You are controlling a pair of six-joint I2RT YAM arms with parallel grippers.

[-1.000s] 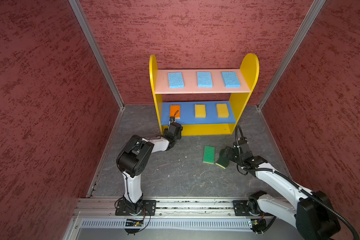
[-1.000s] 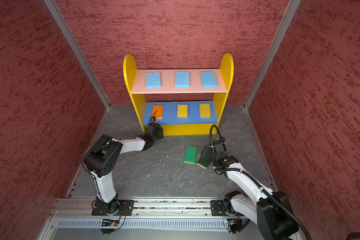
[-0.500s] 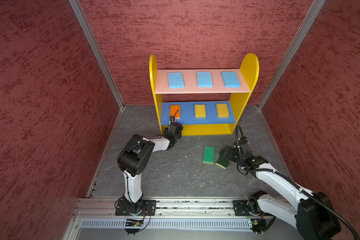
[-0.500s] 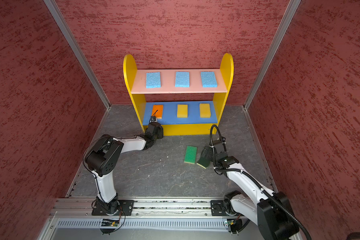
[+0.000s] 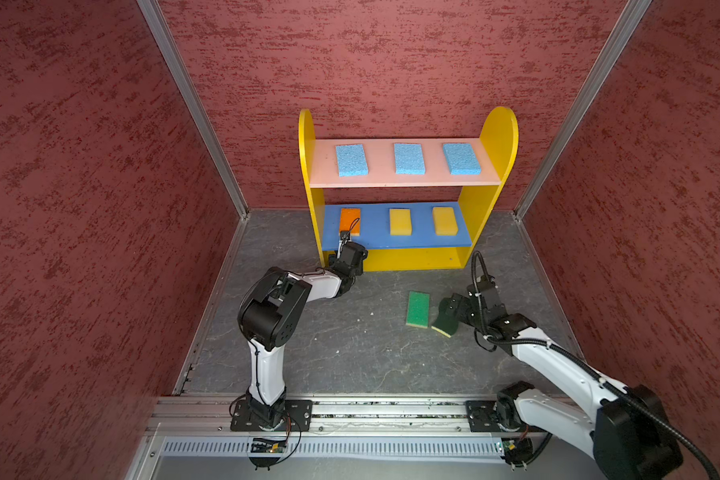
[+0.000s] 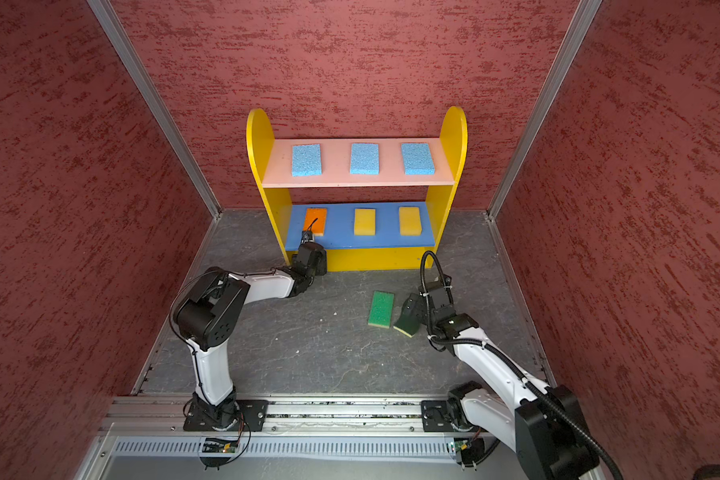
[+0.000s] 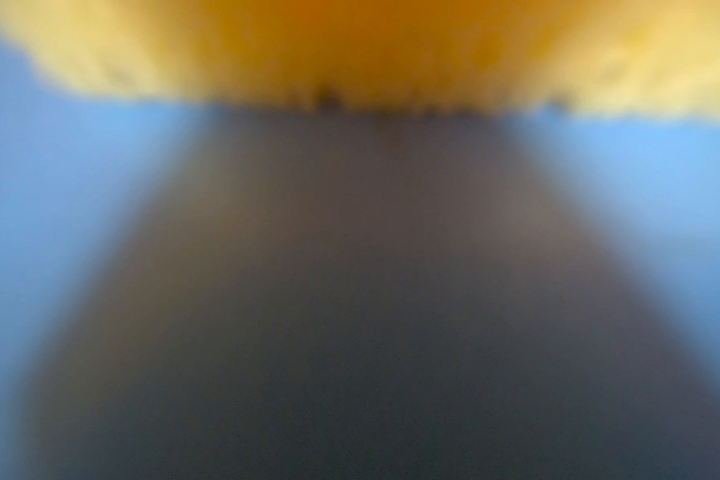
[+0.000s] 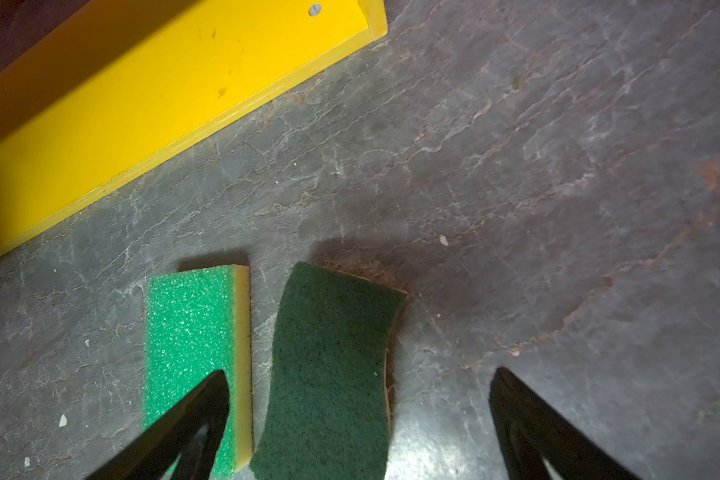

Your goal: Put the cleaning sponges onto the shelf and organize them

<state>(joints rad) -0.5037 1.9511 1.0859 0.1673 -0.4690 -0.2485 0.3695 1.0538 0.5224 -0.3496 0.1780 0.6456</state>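
The left arm has crept slightly forward since a second ago, nudging the orange-topped sponge a little deeper onto the shelf; the right arm and the other sponges sit where they were.

The right gripper [image 8: 360, 372] hangs low over the grey floor [image 5: 350, 353], its two black fingers [image 8: 200, 411] spread as wide as they go. Between them lies the dark green sponge [image 8: 329, 374], which neither finger pinches. One finger overlaps the bright green sponge [image 8: 192, 332], which lies just beside the dark one with a thin strip of floor between them. Outside the other finger the floor is bare. Ahead of this gripper there is open floor up to the yellow bottom edge of the shelf [image 5: 499, 137].

The right arm stretches forward from its base, forearm low and wrist bent down.

The left arm folds at the elbow and reaches forward. The left gripper [image 5: 348, 253] is at the front edge of the blue middle board [image 5: 462, 237], close before the orange-topped sponge [image 5: 349, 218]. Its wrist view is a blur of blue and yellow, so I cannot tell whether it is spread or closed.

Beyond that gripper, two yellow sponges [image 5: 400, 221] sit on the same board, and three light blue sponges [image 5: 409, 158] lie evenly spaced on the pink upper board [image 5: 491, 176].
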